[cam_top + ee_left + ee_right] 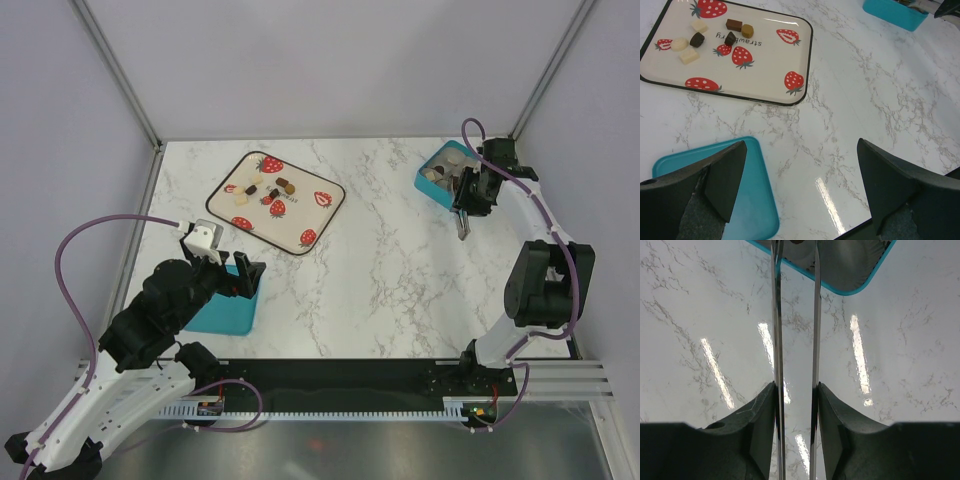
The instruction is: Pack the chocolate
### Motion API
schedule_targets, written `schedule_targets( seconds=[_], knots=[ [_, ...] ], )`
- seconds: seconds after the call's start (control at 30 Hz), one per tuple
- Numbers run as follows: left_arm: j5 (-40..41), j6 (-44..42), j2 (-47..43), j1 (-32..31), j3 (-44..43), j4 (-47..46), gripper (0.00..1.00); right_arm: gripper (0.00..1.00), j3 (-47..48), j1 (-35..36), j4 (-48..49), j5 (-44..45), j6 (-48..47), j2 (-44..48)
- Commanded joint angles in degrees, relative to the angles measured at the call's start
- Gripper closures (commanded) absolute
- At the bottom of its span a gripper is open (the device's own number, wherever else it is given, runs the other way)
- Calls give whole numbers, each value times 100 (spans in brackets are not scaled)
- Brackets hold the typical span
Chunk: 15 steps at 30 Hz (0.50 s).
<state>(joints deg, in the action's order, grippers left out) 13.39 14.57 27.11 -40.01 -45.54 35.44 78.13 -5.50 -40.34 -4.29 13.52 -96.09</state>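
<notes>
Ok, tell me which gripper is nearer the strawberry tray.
Left. The left gripper hangs just nearside of the strawberry tray, above a teal lid; the right gripper, holding tweezers, is across the table beside the teal box.

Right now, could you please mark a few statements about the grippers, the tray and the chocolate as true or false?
1. Chocolates lie on the tray. True.
2. The left gripper is shut. False: it is wide open and holds nothing.
3. The right gripper holds tweezers. True.
4. The teal box stands on the tray. False: it stands on the table, apart from the tray.
</notes>
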Motion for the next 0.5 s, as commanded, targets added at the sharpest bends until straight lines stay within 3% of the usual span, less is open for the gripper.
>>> schedule_targets(
  seconds=[0.0, 0.47],
  knots=[
    [41, -226, -13, -24, 36, -231, 0, 55, 53, -22, 166, -116, 63, -15],
    [32, -235, 57, -16, 36, -248, 0, 53, 124, -22, 131, -133, 98, 73]
  ],
)
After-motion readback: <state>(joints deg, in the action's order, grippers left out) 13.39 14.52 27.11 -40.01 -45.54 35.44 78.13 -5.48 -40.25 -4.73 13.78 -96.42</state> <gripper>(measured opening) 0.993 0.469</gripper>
